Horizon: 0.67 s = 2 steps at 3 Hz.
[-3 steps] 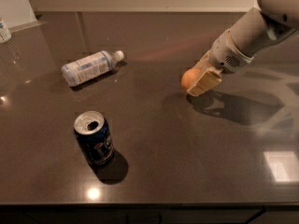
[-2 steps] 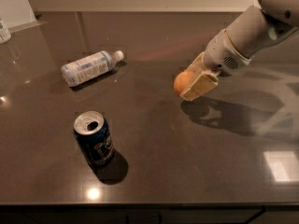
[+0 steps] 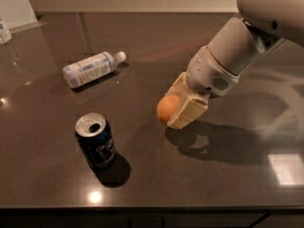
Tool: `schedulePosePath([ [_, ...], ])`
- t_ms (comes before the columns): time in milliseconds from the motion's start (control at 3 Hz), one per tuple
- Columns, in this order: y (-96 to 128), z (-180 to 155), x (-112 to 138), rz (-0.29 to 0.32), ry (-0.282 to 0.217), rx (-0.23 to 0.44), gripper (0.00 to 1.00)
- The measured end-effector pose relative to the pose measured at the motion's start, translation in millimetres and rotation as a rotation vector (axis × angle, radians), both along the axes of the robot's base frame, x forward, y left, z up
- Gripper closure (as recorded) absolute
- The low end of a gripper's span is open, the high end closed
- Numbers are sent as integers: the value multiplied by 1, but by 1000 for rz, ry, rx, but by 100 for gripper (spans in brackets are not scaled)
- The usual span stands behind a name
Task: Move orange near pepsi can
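The orange is held between the cream fingers of my gripper, lifted a little above the dark table, with its shadow below and to the right. The gripper is shut on the orange at mid-table. The pepsi can stands upright at the front left, dark blue with a silver open top. It is to the left of and below the orange, about a can's height apart from it.
A clear plastic bottle with a white cap lies on its side at the back left. A small container shows at the far left edge. The table's front edge runs along the bottom.
My gripper has carried the orange to the left and toward the front, closer to the pepsi can. The can and the bottle have not moved.
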<state>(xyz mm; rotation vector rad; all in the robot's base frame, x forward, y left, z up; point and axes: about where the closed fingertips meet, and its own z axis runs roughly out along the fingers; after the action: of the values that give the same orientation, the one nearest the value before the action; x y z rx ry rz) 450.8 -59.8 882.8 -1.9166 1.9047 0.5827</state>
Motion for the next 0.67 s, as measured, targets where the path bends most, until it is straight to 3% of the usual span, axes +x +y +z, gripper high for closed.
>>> schedulePosePath([
  [667,40,-6,-35,111,-20,-11,100],
])
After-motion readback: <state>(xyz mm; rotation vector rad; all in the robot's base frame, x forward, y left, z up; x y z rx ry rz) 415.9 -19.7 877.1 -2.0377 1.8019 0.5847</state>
